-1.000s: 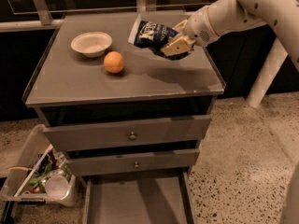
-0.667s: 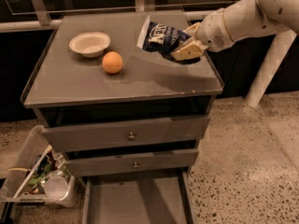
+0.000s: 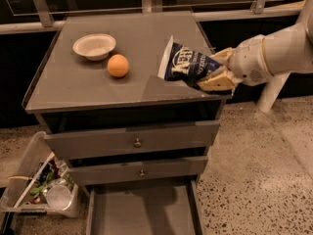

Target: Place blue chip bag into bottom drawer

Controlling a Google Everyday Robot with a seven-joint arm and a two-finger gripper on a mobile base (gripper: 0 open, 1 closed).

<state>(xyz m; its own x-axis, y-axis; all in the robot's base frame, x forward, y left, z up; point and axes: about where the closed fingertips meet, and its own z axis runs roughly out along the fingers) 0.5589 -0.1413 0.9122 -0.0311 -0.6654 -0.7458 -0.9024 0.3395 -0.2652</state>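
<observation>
The blue chip bag [image 3: 188,65], dark navy with white lettering and a white crimped end, hangs in the air over the front right part of the cabinet top. My gripper [image 3: 215,71] comes in from the right on a white arm and is shut on the bag's right end. The bottom drawer [image 3: 142,209] stands pulled out at the foot of the cabinet, a wide shallow grey tray with a bare floor, well below and to the left of the bag.
An orange [image 3: 118,65] and a white bowl [image 3: 94,46] sit on the cabinet top [image 3: 73,84] at left. Two upper drawers with round knobs [image 3: 137,142] are closed. A clear plastic bin of clutter [image 3: 41,187] stands on the floor at left.
My gripper has carried the bag toward the front right edge of the cabinet top, and the bag has tilted so its white end points up and left.
</observation>
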